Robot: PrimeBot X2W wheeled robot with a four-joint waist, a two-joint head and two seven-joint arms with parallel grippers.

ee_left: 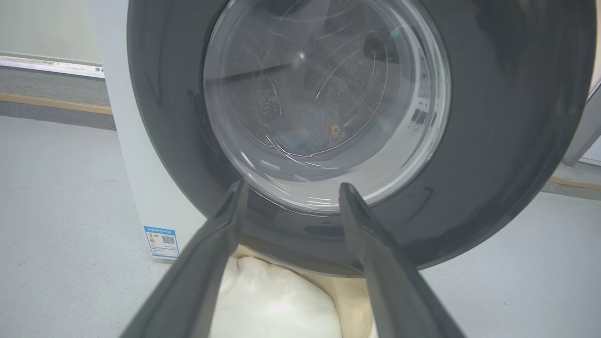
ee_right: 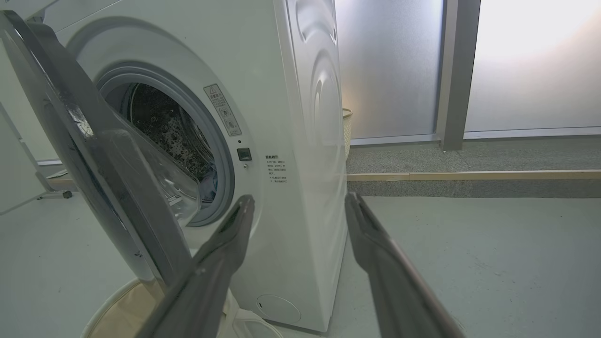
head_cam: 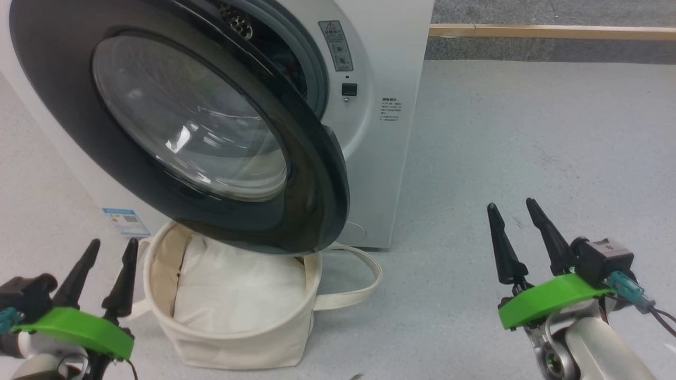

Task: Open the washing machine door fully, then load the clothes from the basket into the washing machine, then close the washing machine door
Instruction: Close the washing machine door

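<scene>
Left gripper [head_cam: 113, 244] is hovering with jaws spread, pinching nothing. The washing machine door [head_cam: 317, 179] is hanging straight ahead of those jaws. In the left wrist view the left gripper [ee_left: 293, 187] is pointing at the lower edge of the glass bowl, and the black rim of the door [ee_left: 493, 117] is running just past both fingertips, apart from them.

The clothes [ee_left: 311, 132] are showing beyond the jaws through the glass. They are blue fabric with an orange bear, lying inside the drum.

The basket [head_cam: 237, 351] is sitting just to the right of the left jaws, under the door. A white bundle [head_cam: 237, 290] is lying in it. In the left wrist view that bundle [ee_left: 267, 300] is showing low between the two fingers.

A blue label [head_cam: 125, 220] on the washing machine [head_cam: 380, 63] is sitting just above the left fingertips.

Right gripper [head_cam: 510, 205] is also hovering with jaws spread and holding nothing, over bare floor [head_cam: 528, 132], well apart from the machine to its left. In the right wrist view the right gripper [ee_right: 300, 197] is aiming at the machine's front corner [ee_right: 300, 141]. The door [ee_right: 94, 155] is standing ajar to the left of the jaws, swung out from the opening. A bit of blue cloth [ee_right: 209, 185] is showing in the drum, left of the left fingertip.
</scene>
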